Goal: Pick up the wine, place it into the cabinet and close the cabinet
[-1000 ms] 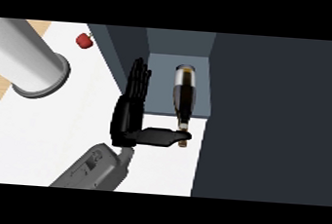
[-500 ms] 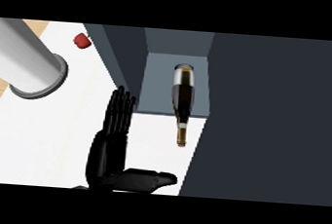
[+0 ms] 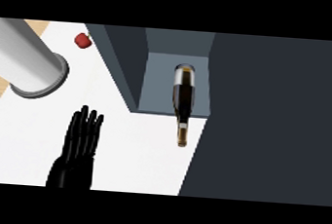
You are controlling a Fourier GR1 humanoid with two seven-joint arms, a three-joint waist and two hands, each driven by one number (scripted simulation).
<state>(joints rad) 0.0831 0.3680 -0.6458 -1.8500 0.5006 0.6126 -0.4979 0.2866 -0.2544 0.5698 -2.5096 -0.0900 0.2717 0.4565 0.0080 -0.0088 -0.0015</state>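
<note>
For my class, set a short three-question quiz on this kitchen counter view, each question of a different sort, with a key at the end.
1. True or false: the black hand is curled round the dark glass wine bottle.
2. Where does the bottle lie? A) inside the grey cabinet, neck poking out; B) upright on the white counter; C) beside the grey metal cylinder.
3. Fill in: the small object near the counter's far edge is ___ in colour.

Key: 1 false, the hand is open and apart from it; 2 A; 3 red.
</note>
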